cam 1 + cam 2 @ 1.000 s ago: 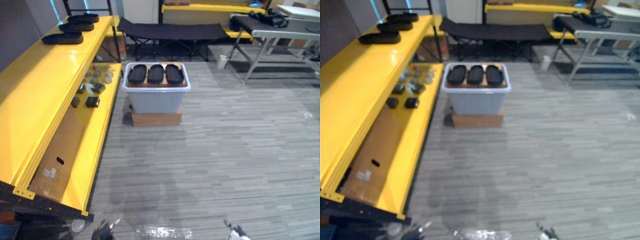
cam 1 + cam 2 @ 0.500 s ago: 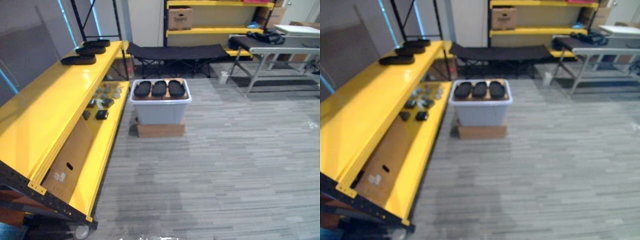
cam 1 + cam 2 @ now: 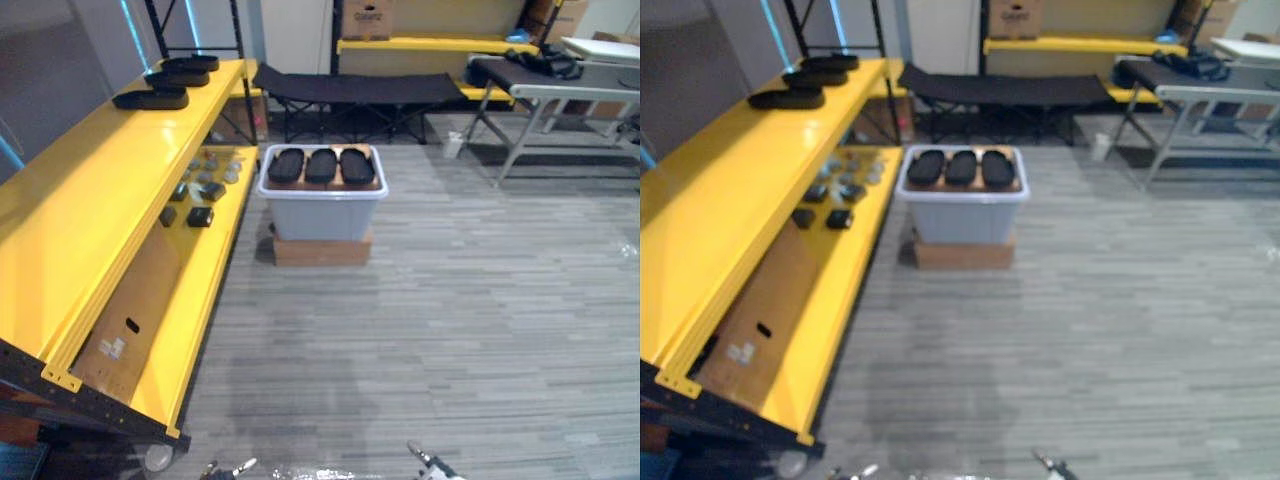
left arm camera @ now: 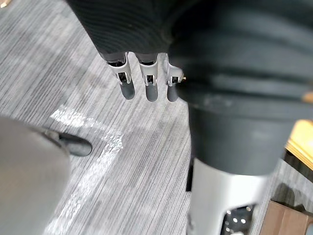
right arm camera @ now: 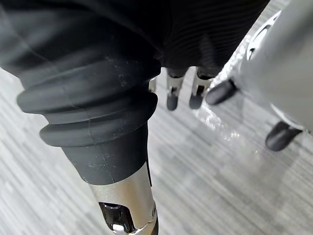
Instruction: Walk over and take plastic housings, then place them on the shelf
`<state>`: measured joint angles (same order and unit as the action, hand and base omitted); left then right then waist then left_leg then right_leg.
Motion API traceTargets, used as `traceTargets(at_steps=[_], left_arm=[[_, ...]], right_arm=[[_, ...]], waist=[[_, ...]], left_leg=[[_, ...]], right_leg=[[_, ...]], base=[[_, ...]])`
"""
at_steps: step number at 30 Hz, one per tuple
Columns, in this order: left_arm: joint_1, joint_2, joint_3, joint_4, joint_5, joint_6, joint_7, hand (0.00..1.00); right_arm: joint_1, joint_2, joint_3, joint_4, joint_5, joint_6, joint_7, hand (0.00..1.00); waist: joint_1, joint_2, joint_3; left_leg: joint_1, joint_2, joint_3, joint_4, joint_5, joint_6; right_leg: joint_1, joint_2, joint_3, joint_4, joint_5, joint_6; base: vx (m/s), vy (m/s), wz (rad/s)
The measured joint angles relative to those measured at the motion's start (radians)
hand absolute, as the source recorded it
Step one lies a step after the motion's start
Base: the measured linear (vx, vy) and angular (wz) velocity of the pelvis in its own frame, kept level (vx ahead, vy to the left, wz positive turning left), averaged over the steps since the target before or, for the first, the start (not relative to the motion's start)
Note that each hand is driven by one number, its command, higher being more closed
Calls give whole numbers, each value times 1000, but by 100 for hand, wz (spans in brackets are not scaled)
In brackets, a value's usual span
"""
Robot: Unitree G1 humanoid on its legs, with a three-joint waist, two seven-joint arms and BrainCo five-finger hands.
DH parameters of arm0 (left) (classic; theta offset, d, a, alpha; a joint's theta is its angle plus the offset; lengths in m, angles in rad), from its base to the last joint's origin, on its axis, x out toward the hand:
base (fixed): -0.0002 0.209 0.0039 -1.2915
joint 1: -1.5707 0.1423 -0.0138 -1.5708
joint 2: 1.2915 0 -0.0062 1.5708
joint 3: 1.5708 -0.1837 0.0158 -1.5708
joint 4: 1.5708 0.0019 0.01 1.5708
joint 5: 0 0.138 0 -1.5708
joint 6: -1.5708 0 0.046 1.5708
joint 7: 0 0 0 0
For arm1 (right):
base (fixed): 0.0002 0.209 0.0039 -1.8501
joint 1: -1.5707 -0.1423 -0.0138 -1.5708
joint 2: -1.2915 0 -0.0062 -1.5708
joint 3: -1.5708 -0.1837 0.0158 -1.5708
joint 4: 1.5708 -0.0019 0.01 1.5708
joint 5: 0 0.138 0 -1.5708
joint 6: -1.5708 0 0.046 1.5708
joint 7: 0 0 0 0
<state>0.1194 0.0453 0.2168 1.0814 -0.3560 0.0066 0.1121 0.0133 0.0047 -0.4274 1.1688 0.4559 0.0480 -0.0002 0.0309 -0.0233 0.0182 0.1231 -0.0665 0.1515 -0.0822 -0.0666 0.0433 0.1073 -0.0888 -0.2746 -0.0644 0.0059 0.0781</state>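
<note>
Standing well back from the work, the robot has both arms hanging low. The left hand [image 4: 128, 83] shows its fingers [image 4: 151, 90] straight and loosely spread over bare floor, and the right hand [image 5: 172, 95] hangs the same way; neither holds anything. Three black plastic housings [image 3: 322, 165] lie side by side on top of a grey bin [image 3: 322, 208], which sits on a cardboard box [image 3: 322, 248] just beside the yellow shelf [image 3: 90, 210]. More housings on the shelf [image 3: 150, 99] already rest at its far end.

I would worry about the walk in. The shelf's near corner juts out on the robot's left and a drifting step could clip it. Stopping too close might bump the bin on its box. The housings nearly touch, so fingers closing on one could knock its neighbour off.

Against half a second back, the whole view has tipped lower, so the camera moved. Bin and housings lie as they did.
</note>
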Motion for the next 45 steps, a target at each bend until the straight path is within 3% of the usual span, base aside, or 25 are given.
traceTargets(at_steps=[5, 20, 23, 24, 25, 27, 28, 31, 32, 35, 39, 40, 42, 43, 45], left_arm=[[0, -14, 46, 1, -37, 63, -10, 0], [-17, -17, 72, 9, -19, 66, -20, 0], [-38, -13, 33, 10, -17, 63, -20, 0], [-42, -15, 21, 8, -16, 66, -20, 0], [-47, -13, 18, 6, -14, 70, -20, 0], [-57, -5, 52, -11, -17, 95, -26, 0], [-60, 1, 62, -14, -18, 110, -40, 0], [-62, 17, 80, -15, 14, 158, -78, 0], [-77, 17, 91, -13, 31, 186, -92, 0], [-88, 5, 143, -13, 51, 218, -97, 0], [-88, -12, 210, -12, 51, 221, -97, 0], [-85, -19, 214, -7, 48, 219, -97, 0], [-67, -59, 239, -3, 24, 214, -99, 0], [-66, -60, 241, -4, 19, 214, -99, 0], [-43, -84, 257, -23, -34, 210, -92, 0]], right_arm=[[1, -4, 0, -1, 0, 7, -17, 0], [5, -13, 28, -1, -10, 16, -45, 0], [6, -25, 36, -5, -38, 16, -54, 0], [10, -34, 38, -17, -37, 15, -65, 0], [15, -33, 38, -43, -37, 14, -66, 0], [25, -26, 39, -77, -37, 10, -65, 0], [35, -20, 41, -82, -37, 10, -64, 0], [57, -11, 37, -91, -37, 3, -61, 0], [61, -10, 34, -91, -37, 4, -55, 0], [62, -6, 36, -81, -51, 8, -41, 0], [65, -1, 45, -71, -69, 3, -39, 0], [66, -3, 46, -70, -68, 2, -39, 0], [66, -22, 42, -64, -79, -2, -42, 0], [65, -22, 42, -63, -79, -3, -42, 0], [74, -35, 28, -63, -82, -5, -45, 0]], waist=[[2, 3, 2], [5, -1, 28], [4, -1, 65], [9, 9, 78], [9, 7, 86], [11, -3, 116], [10, -10, 121], [9, -25, 119], [8, -24, 119], [6, -20, 117], [8, -27, 112], [6, -15, 102], [4, 25, 51], [4, 26, 51], [8, 47, 36]], left_leg=[[3, 2, 1, -5, 1, 2], [19, -3, 1, -6, 2, 3], [40, -14, -6, -5, -10, 12], [54, -16, -5, 0, -20, 31], [50, -17, -7, 26, -33, 43], [67, -19, -7, 92, -77, 57], [67, -7, -7, 124, -101, 54], [98, 9, -13, 138, -121, 42], [102, 9, -25, 134, -128, 31], [104, 30, -47, 148, -158, 9], [139, 64, -76, 199, -247, -58], [160, 89, -87, 200, -275, -69], [138, 147, -89, 248, -280, -80], [135, 149, -89, 255, -280, -81], [59, 186, -90, 473, -255, -89]], right_leg=[[1, 0, 1, 10, 0, 0], [19, -3, -2, 14, -6, 0], [-31, -43, -3, 184, -84, 19], [-94, -69, 5, 351, -119, 32], [-203, -106, 13, 580, -122, 16], [-337, -146, 46, 859, -98, -19], [-369, -140, 58, 907, -113, -10], [-385, -131, 23, 776, -134, -12], [-380, -117, 22, 622, -128, -17], [-353, -79, 29, 345, -52, -38], [-306, -63, 30, 276, 13, -45], [-308, -52, 21, 317, 68, -49], [-332, -16, -24, 398, -34, -70], [-332, -15, -24, 402, -37, -70], [-303, 8, -36, 424, -101, -84]], base=[[-46, 0, -2], [4, 0, 1], [-4, 92, 12], [-113, 158, 6], [-147, 170, -1], [-191, 108, -4], [-252, 86, 3], [-192, 52, 8], [-173, 42, 15], [-102, -33, 22], [142, -211, 22], [280, -286, 23], [435, -265, 24], [470, -277, 12], [377, -261, 2]])
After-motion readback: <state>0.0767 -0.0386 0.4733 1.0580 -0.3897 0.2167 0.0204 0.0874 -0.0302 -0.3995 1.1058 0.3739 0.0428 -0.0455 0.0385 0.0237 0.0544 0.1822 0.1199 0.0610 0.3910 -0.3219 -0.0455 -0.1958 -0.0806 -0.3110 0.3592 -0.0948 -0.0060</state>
